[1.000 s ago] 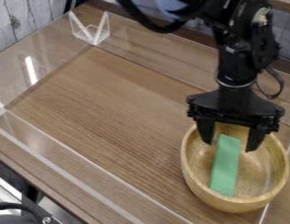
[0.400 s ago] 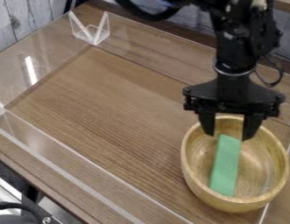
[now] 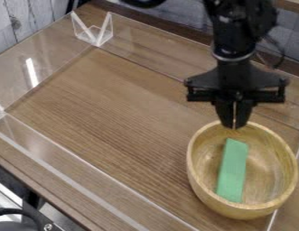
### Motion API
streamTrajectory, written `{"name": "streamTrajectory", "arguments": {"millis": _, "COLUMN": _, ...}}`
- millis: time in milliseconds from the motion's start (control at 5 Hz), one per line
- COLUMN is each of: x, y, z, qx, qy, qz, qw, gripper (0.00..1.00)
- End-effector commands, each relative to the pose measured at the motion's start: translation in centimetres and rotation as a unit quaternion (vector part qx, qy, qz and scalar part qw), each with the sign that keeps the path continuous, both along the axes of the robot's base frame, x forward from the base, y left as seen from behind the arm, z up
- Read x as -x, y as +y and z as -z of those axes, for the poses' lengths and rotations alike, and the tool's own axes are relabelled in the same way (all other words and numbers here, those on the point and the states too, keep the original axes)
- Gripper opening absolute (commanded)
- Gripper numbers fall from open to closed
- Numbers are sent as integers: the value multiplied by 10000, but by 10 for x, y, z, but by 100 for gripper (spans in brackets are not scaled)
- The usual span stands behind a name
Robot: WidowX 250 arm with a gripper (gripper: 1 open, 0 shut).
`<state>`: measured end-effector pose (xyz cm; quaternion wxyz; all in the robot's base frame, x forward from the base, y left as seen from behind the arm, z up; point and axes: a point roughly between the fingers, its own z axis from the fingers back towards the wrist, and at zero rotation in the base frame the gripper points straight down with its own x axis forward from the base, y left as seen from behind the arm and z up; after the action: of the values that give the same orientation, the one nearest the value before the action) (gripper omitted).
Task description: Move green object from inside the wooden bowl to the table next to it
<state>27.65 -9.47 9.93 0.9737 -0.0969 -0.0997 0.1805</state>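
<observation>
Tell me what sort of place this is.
Most likely a robot test bench in a lab: a wood-grain table fenced by low clear acrylic walls, a black robot arm's gripper above a wooden bowl holding one green block.

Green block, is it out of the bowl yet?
Not yet. Nothing looks done: the green block lies flat inside the wooden bowl. The pincer hangs above the bowl's far rim, fingers drawn close together, with nothing between them. Left to do: grab the block, lift it out and set it on the table beside the bowl.
</observation>
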Motion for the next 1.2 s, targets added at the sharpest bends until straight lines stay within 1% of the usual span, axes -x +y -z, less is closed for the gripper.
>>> {"name": "streamTrajectory", "arguments": {"millis": 0, "x": -16, "y": -4, "z": -11, "qx": 140, "qy": -274, "qz": 112, "qw": 9995, "gripper": 100}}
{"name": "streamTrajectory", "arguments": {"millis": 200, "x": -22, "y": -12, "z": -5, "qx": 121, "qy": -261, "qz": 308, "qw": 9991, "gripper": 0}}
{"name": "streamTrajectory", "arguments": {"millis": 400, "x": -26, "y": -20, "z": 1, "qx": 109, "qy": -235, "qz": 566, "qw": 9981, "gripper": 0}}
{"name": "streamTrajectory", "arguments": {"millis": 600, "x": -26, "y": -15, "z": -1, "qx": 207, "qy": -252, "qz": 656, "qw": 9973, "gripper": 100}}
{"name": "streamTrajectory", "arguments": {"millis": 800, "x": -26, "y": -10, "z": -3, "qx": 266, "qy": -271, "qz": 734, "qw": 9966, "gripper": 100}}
{"name": "streamTrajectory", "arguments": {"millis": 1000, "x": -26, "y": -8, "z": 3, "qx": 234, "qy": -249, "qz": 773, "qw": 9964, "gripper": 0}}
